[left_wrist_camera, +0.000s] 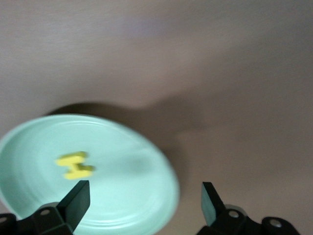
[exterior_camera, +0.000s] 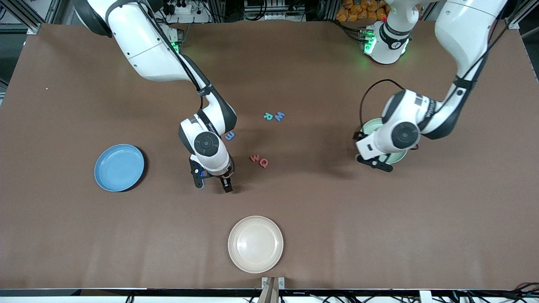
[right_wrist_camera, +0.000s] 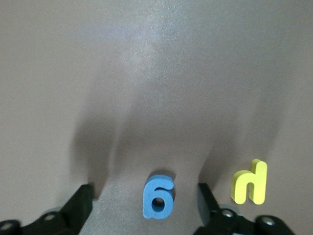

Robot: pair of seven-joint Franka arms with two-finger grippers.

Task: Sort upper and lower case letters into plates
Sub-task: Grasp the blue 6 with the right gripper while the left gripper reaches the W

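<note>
Two plates matter here: the blue plate (exterior_camera: 119, 167) lies toward the right arm's end of the table, and the mint plate (exterior_camera: 389, 156) sits under the left gripper (left_wrist_camera: 144, 203), with one yellow letter (left_wrist_camera: 75, 165) already in it. That left gripper hangs over the mint plate with fingers spread and nothing in them. Your right gripper (right_wrist_camera: 144, 205) is low over the table, well apart from the blue plate on its mint-plate side, fingers wide and straddling a blue letter (right_wrist_camera: 158, 196); a yellow h (right_wrist_camera: 250, 182) lies just beside it. Judge these letters as light, thick foam-like pieces that squash a little and slide easily on the table (exterior_camera: 379, 227). Pinch the blue one across its flat side edges, squarely, or it may twist out.
</note>
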